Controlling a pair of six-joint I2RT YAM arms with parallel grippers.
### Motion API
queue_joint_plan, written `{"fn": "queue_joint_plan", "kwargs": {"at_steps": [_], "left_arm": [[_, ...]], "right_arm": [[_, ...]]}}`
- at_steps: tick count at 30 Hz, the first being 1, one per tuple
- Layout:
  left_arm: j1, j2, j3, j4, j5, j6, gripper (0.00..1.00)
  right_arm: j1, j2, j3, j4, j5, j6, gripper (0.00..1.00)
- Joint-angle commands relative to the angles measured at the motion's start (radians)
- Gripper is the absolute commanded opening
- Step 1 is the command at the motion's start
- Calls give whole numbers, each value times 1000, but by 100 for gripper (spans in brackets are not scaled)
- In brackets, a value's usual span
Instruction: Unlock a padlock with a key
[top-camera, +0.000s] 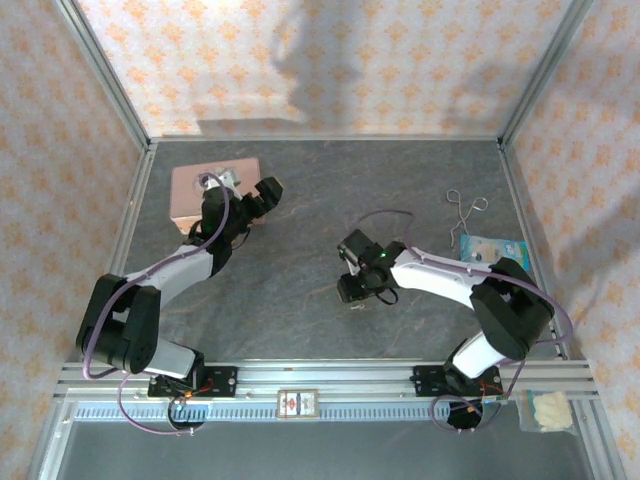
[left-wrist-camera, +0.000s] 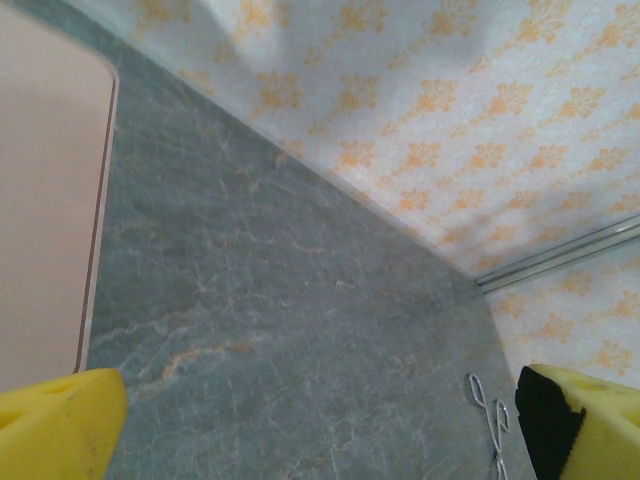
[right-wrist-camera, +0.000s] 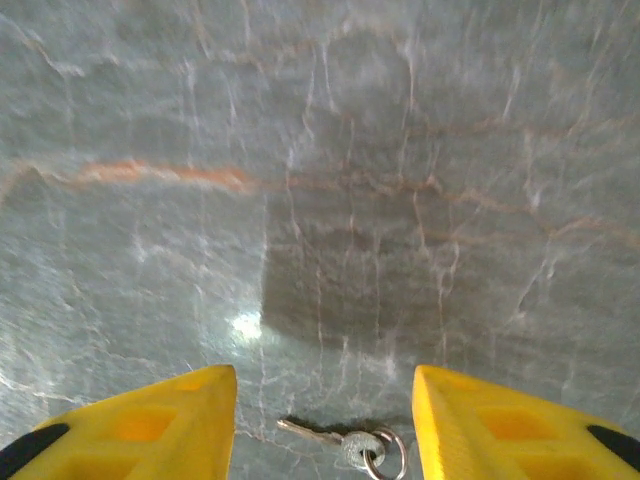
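Pink tin (left-wrist-camera: 45, 200) cropped left; key (right-wrist-camera: 320, 435) small, blurry.

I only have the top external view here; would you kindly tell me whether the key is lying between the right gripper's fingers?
Observer: Yes. In the right wrist view the key lies flat on the table under the right gripper, whose fingers stand open on either side, not touching it.
Operator: Thank you. Is anything attached to it?
Observer: A small ring sits at its head.
Operator: And the left gripper?
Observer: The left gripper is open and empty, with the pink tin at the left of its wrist view.
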Motion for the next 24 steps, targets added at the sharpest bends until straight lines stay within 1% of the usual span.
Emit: {"fn": "queue_joint_plan", "kwargs": {"at_steps": [1,6,16,20,24], "left_arm": [[-4,9,-18,86,23,-63,99],[-6,5,-38,96,16,-77,99],[-9,3,-36,113,28,-106,99],[-9,2,-23,98,32,-97,99],[-9,-5,-27,98,23,-98,99]], "right_arm": [[24,-7,-52,22,-23,36,49],[41,-31,-101,48,11,61,47],[58,-84,-140,28,-11,101,39],[69,-82,-144,16,-12,112,39],[102,-73,-147,-1,69,120,41]]}}
